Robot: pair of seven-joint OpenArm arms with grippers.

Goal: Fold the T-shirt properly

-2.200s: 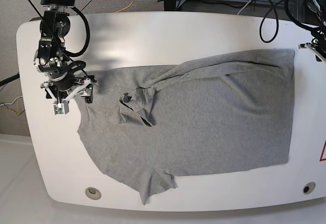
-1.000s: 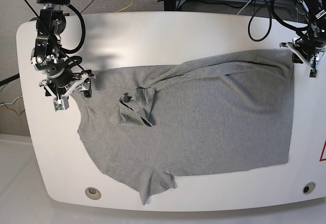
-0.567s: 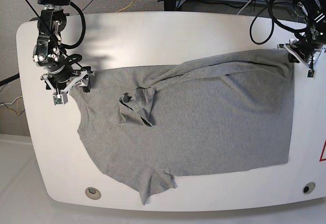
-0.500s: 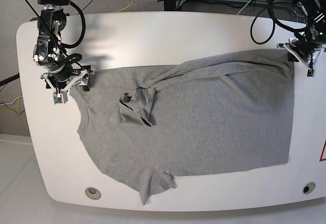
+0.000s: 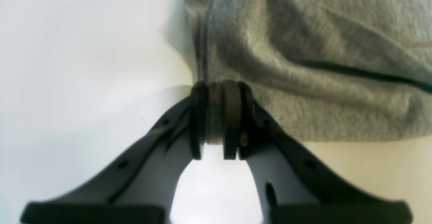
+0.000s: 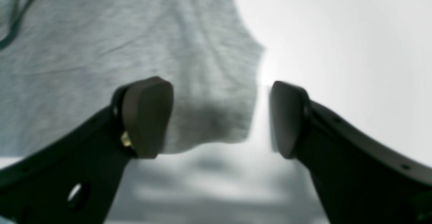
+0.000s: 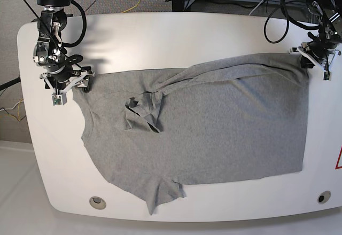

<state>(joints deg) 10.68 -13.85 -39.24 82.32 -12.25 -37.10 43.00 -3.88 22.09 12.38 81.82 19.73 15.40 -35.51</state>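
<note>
Presently, T-shirt [image 7: 203, 125]: spread flat, long axis across bench [image 7: 160, 37].
Left gripper [image 5: 216, 119]: clenched on far hem corner.
Right gripper [image 6: 219, 116]: jaws released, straddling opposite far corner.

Left arm: reaches down at the far right of the base view, wrist bent downward.
Left claw [image 5: 216, 119]: black, pads pressed nearly together, pinching a thin fold of the heather-grey jersey-knit T-shirt [image 5: 320, 65] at its edge.
Right arm: descends at the far left of the base view, cables looped beside it.
Right claw [image 6: 221, 116]: black, brown pads spread wide apart, straddling the shirt's corner, nothing gripped.
</note>
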